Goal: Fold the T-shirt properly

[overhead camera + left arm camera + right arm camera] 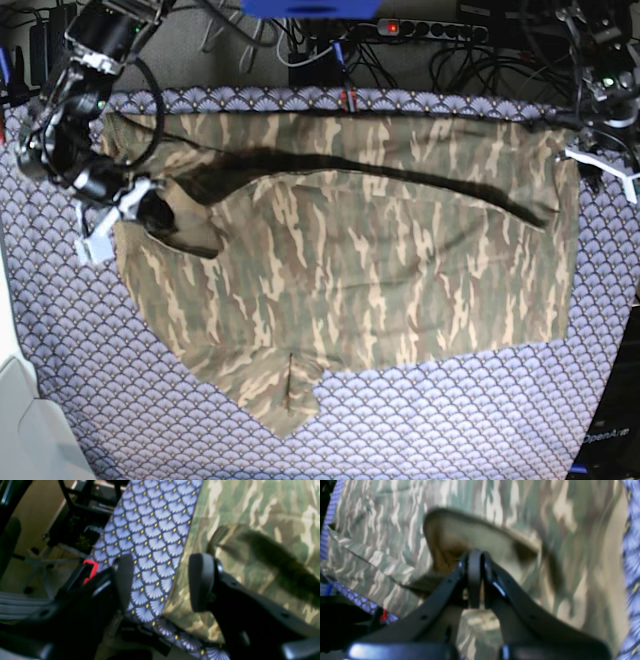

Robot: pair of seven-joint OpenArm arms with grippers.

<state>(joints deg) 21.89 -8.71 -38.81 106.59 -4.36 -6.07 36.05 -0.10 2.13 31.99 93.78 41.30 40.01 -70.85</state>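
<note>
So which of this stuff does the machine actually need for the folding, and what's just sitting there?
Needed:
- T-shirt, spread flat
- right fingers, pinched shut on its cloth
- left fingers, spread open at its edge

Just there:
- purple tablecloth
- power strip and cables behind

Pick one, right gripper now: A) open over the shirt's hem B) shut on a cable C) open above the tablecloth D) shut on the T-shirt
D: in the right wrist view the right gripper has its jaws pressed together on a lifted fold of the T-shirt.
</note>
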